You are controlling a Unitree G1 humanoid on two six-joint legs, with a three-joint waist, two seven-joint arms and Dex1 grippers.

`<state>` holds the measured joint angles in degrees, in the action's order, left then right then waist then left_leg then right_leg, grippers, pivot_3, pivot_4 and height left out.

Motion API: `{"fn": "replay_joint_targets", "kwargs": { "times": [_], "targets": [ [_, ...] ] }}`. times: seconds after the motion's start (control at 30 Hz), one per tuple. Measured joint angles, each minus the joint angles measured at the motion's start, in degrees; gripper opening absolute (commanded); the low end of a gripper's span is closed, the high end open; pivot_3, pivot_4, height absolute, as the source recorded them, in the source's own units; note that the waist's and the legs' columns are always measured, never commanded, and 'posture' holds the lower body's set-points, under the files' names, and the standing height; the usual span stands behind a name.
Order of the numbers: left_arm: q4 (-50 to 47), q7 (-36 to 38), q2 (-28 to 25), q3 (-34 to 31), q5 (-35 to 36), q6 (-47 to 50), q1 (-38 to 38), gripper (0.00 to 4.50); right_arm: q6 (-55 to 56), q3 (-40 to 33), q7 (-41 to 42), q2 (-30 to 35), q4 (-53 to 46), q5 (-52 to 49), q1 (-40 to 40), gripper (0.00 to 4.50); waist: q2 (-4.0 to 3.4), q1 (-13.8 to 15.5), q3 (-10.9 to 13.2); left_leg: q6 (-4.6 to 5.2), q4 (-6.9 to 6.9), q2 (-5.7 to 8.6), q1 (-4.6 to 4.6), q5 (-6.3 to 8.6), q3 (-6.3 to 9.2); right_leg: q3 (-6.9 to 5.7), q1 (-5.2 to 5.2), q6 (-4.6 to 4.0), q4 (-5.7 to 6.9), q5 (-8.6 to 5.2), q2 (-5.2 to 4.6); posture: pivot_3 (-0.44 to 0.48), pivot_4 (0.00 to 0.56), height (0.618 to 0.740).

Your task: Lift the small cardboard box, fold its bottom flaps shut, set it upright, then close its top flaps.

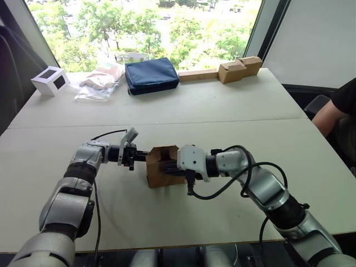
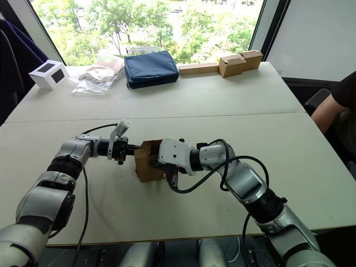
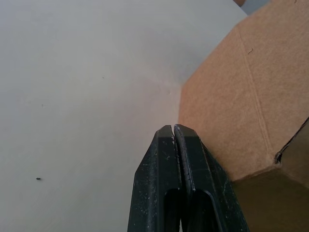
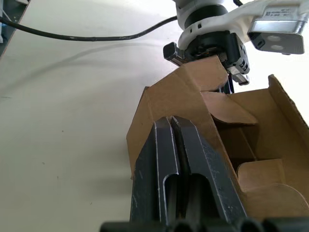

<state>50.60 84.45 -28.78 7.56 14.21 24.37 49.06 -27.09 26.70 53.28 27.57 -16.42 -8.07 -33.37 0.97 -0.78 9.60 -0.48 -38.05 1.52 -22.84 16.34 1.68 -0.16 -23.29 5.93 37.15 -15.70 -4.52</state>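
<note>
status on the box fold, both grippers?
Left gripper shut, pressed against box's side. Right gripper shut, at the small cardboard box open end. Flaps part folded. Nothing in the way.

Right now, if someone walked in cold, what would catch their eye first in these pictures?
The small brown box at the near middle of the table, pinched between the two arms. The left tool meets it from the robot's left with fingers shut, and the right tool, also shut, lies against its flap. Next, the navy bag at the far edge by the window.
</note>
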Motion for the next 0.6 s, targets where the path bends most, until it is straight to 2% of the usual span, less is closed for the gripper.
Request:
{"fn": "replay_joint_targets", "kwargs": {
  "times": [0.27, 0.37, 0.43, 0.5, 0.6],
  "targets": [
    [0.01, -2.53, -0.53, -1.31, -0.08, -0.96, 0.00, 0.03, 1.42, 0.48, 0.58, -2.33, 3.22, 1.06, -0.41, 0.00, 0.00, -0.03, 0.00, 0.00, 0.00, 0.00, 0.00, 0.00, 0.00, 0.00, -0.01, 0.00, 0.00, 0.00, 0.00, 0.000, 0.150, 0.737],
    [-1.76, -4.98, -3.60, -2.19, -1.22, -3.54, -1.13, 0.03, 1.63, 0.55, 0.71, -3.03, 3.35, 1.11, -0.43, 0.00, 0.00, -0.27, 0.00, -0.01, 0.01, -0.02, 0.00, 0.00, -0.01, 0.02, -0.06, 0.00, 0.01, 0.00, 0.01, 0.000, 0.150, 0.737],
    [-7.50, -6.34, -7.05, -2.24, -2.51, -5.74, -4.90, 0.03, 1.71, 0.48, 0.82, -2.97, 3.42, 1.10, -0.34, 0.00, 0.00, -0.60, 0.00, -0.01, 0.07, -0.04, 0.01, 0.00, -0.03, 0.07, -0.10, 0.00, 0.02, 0.00, 0.00, 0.000, 0.150, 0.737],
    [-16.61, -7.00, -10.04, -3.69, -1.71, -3.80, -10.35, 0.03, 1.74, 0.11, 0.97, -2.91, 3.64, 1.08, -0.12, 0.00, -0.01, -0.44, 0.00, -0.04, 0.11, -0.06, -0.02, -0.02, -0.02, 0.09, -0.15, -0.01, 0.01, 0.00, -0.03, 0.000, 0.150, 0.737],
    [-35.43, -8.57, -13.46, -8.13, 4.10, 5.25, -19.30, 0.03, 1.97, -0.17, 1.15, -3.04, 4.09, 1.02, -0.10, 0.00, -0.01, 0.12, 0.00, -0.08, 0.03, -0.06, -0.09, -0.04, 0.03, 0.08, -0.11, -0.02, 0.00, 0.01, -0.20, 0.000, 0.150, 0.737]
  ]
}}
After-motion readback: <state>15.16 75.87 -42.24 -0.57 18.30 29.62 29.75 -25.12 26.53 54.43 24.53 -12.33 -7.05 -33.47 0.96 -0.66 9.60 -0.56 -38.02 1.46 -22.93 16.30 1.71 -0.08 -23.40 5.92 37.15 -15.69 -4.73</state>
